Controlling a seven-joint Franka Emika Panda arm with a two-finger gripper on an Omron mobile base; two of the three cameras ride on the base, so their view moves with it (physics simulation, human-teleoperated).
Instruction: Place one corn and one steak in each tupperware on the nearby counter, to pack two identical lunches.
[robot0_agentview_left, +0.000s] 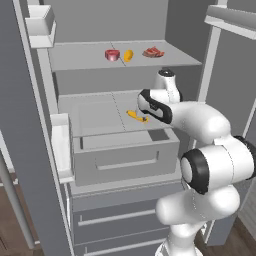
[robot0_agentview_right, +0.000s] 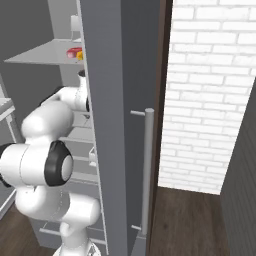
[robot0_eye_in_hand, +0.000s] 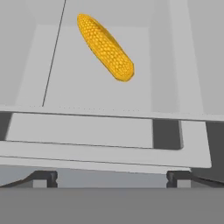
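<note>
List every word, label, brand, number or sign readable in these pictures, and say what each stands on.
None: no readable text anywhere. The fridge shelves, the drawer, the corn, the two steaks, the door handle and the brick wall are all unmarked.

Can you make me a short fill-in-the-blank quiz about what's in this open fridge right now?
1. The upper shelf holds two pieces of steak and one ____ between them.
2. The longer corn cob lies on the ____ shelf.
3. The gripper stands ____, holding nothing.
4. The drawer below the corn is pulled ____.

Missing words: corn cob; lower; open; out
</note>
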